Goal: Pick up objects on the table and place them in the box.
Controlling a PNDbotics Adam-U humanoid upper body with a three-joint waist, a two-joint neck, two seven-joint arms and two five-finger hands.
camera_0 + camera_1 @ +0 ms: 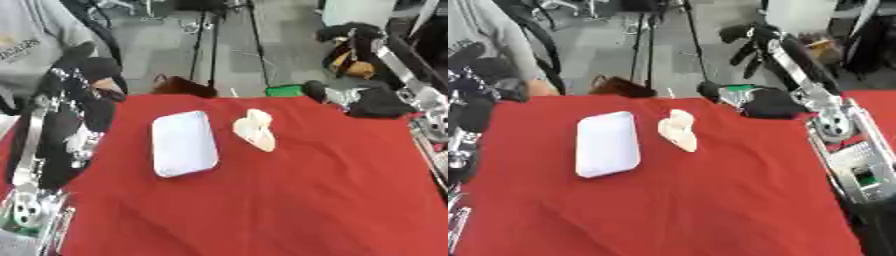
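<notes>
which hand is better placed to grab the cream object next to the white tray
Probably the right. The right hand hangs over the cloth's far right edge, on the same side as the cream object. The left hand would have to cross the white tray.
</notes>
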